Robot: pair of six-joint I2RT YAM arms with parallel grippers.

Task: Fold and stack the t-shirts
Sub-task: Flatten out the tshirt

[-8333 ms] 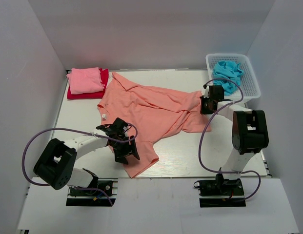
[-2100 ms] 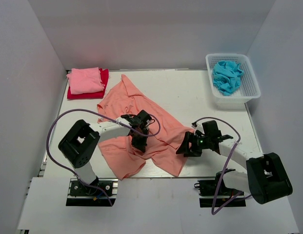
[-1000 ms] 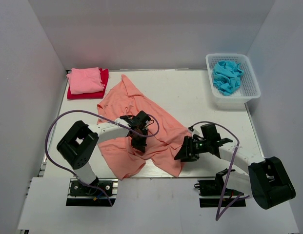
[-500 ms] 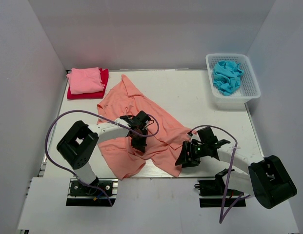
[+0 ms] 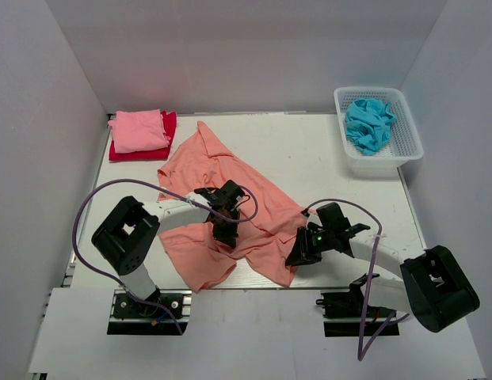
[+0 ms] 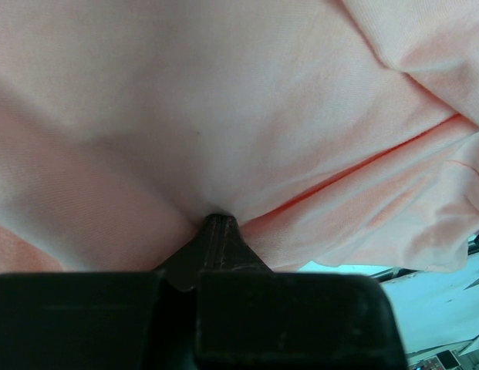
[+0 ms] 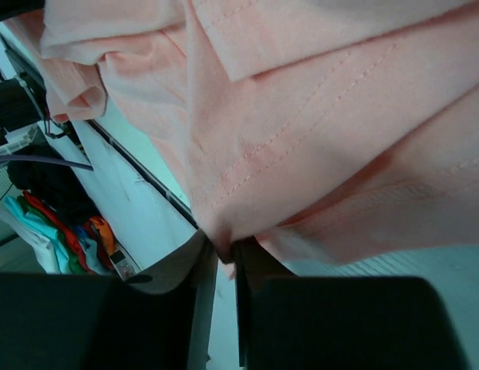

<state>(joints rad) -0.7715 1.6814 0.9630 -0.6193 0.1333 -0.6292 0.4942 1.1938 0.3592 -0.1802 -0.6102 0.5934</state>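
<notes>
An overhead camera surveys the worktop [image 5: 309, 150], while wrist cameras behind the left hand [image 6: 214, 225] and right hand [image 7: 222, 250] crowd the shared orange t-shirt [image 5: 206, 158].

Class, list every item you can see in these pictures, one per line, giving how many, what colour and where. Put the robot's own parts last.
salmon-orange t-shirt: one, salmon-orange, spread crumpled across the middle of the table
light pink t-shirt: one, light pink, folded, on top of the red one at the far left
red t-shirt: one, red, folded, under the pink one
turquoise t-shirt: one, turquoise, bunched inside the basket
basket: one, white lattice, far right corner
table: one, white, under everything
cables: two, purple, one looping off each arm
left gripper: one, black, shut on the salmon-orange t-shirt near its middle
right gripper: one, black, shut on the shirt's near right edge
</notes>
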